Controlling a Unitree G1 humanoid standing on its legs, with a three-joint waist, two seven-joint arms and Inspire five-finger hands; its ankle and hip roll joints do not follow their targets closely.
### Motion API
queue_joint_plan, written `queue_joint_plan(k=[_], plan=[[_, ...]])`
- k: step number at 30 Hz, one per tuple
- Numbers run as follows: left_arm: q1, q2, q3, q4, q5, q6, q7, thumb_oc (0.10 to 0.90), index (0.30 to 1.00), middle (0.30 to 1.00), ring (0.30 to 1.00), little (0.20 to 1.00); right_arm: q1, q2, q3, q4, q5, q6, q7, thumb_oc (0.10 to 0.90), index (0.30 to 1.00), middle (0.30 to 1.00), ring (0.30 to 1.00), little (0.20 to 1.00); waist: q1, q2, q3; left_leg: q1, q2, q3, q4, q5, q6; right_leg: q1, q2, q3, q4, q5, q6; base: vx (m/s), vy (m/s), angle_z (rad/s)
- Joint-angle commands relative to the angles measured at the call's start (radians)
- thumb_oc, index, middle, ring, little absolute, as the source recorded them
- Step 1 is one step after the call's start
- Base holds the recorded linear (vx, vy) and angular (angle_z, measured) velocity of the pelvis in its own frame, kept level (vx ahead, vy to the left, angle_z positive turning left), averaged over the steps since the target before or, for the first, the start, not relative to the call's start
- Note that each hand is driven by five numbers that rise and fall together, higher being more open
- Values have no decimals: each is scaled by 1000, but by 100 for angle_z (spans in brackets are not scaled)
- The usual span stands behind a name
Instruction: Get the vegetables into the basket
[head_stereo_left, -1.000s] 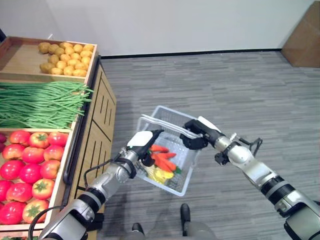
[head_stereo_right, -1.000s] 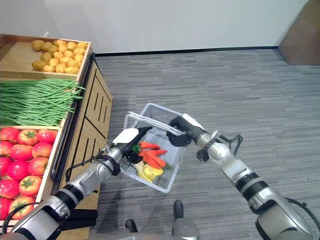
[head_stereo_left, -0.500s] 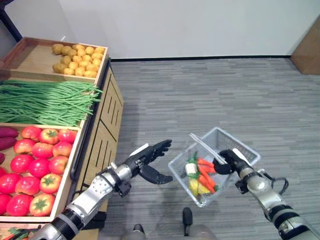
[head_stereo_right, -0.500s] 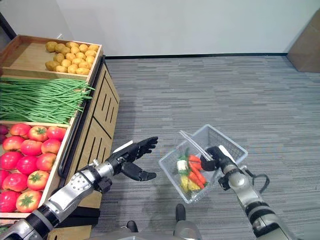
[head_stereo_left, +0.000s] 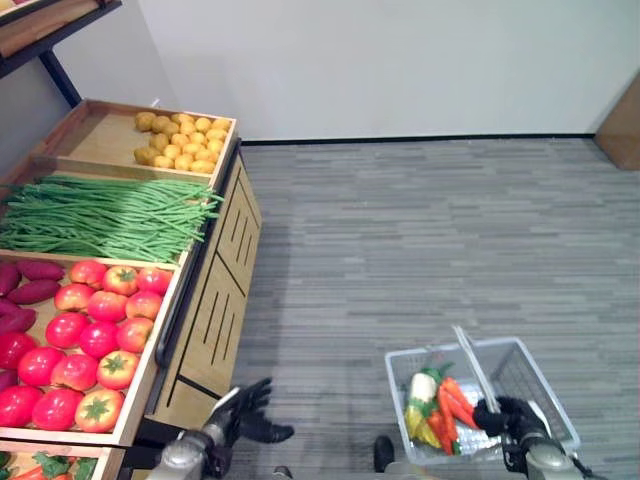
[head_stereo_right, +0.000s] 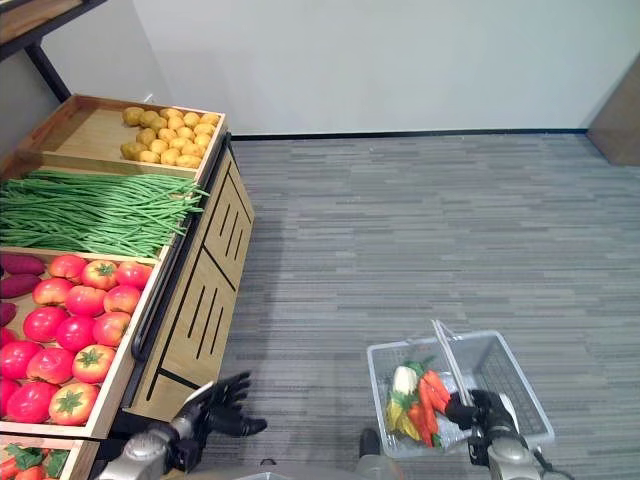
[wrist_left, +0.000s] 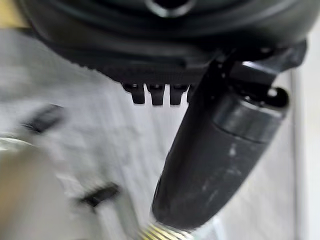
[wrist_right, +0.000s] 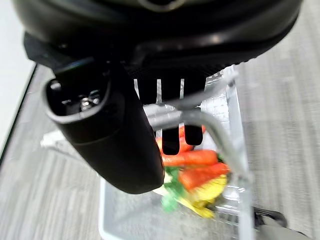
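A white plastic basket (head_stereo_left: 545, 385) with thin looped handles (head_stereo_left: 468, 358) is held low over the grey carpeted floor (head_stereo_left: 430, 230), well to the right of the wooden produce stand (head_stereo_left: 215, 290). Orange carrots (head_stereo_left: 452, 402), a white radish (head_stereo_left: 420, 388) and a lumpy yellow vegetable are heaped at the basket's stand-side end. The right hand (head_stereo_left: 505, 418) is curled round the handles. The left hand (head_stereo_left: 245, 415) is seen beside the stand's base, fingers relaxed and grasping nothing. On the stand, round potatoes (head_stereo_left: 183, 142), long green beans (head_stereo_left: 110, 215), glossy tomatoes (head_stereo_left: 85, 340) and purple sweet potatoes (head_stereo_left: 28, 285) are laid in separate trays.
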Motion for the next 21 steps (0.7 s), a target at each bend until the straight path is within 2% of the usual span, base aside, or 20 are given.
queue_joint_plan(k=[1, 4, 7, 11, 12, 13, 14, 15, 21], plan=[[-102, -6, 26, 45, 190, -61, 108, 900, 1000, 1000, 1000, 1000, -113, -21, -44, 17, 130, -100, -30, 400, 300, 300, 300, 300, -2, -22, -12, -58, 38, -67, 2, 43, -59, 66, -82, -53, 15, -37, 90, 0, 0, 0], [-128, -56, 93, 245, 269, -39, 170, 900, 1000, 1000, 1000, 1000, -89, 17, -59, 119, 167, -94, -17, 400, 300, 300, 300, 300, -4, -23, -17, -54, 40, -66, 2, 41, -62, 69, -80, -54, 16, -40, 88, 10, -11, 6], [-115, -87, 153, 344, 274, -19, 195, 900, 1000, 1000, 1000, 1000, -71, 38, -61, 182, 177, -81, -12, 400, 300, 300, 300, 300, -6, -22, -23, -50, 43, -64, 2, 38, -65, 71, -75, -52, 17, -44, 83, 16, -5, -3], [-98, -110, 174, 366, 270, -18, 202, 900, 1000, 1000, 1000, 1000, -41, 72, -55, 243, 178, -62, 6, 400, 300, 300, 300, 300, -5, -21, -24, -47, 47, -63, 2, 39, -66, 71, -70, -50, 18, -47, 80, 6, -2, -1], [-90, -121, 185, 381, 248, -19, 195, 900, 1000, 1000, 1000, 1000, -29, 91, -42, 264, 164, -52, 21, 527, 478, 478, 478, 478, -4, -21, -23, -47, 48, -64, 2, 41, -67, 72, -68, -52, 19, -48, 79, 0, 0, 0], [-88, -124, 186, 383, 244, -19, 194, 900, 1000, 1000, 1000, 1000, -24, 98, -35, 264, 159, -48, 30, 786, 841, 841, 841, 841, -4, -21, -23, -47, 49, -65, 2, 41, -67, 73, -67, -52, 19, -48, 79, 0, 0, 0], [-86, -127, 194, 390, 233, -16, 194, 900, 1000, 1000, 1000, 1000, -17, 105, -23, 271, 146, -42, 38, 900, 1000, 1000, 1000, 1000, -5, -21, -23, -47, 49, -65, 2, 42, -67, 73, -67, -52, 20, -48, 78, 0, 0, 0], [-82, -132, 215, 406, 211, -13, 188, 900, 1000, 1000, 1000, 1000, 3, 127, -7, 299, 141, -19, 86, 900, 1000, 1000, 1000, 1000, -4, -25, -24, -45, 52, -66, 2, 43, -68, 74, -65, -54, 21, -52, 75, 0, 0, 0], [-76, -147, 247, 427, 186, 0, 197, 900, 1000, 1000, 1000, 1000, 22, 155, 29, 313, 60, 0, 86, 900, 1000, 1000, 1000, 1000, -2, -27, -27, -43, 54, -71, 2, 42, -67, 77, -64, -56, 22, -55, 73, 0, 0, 0]])
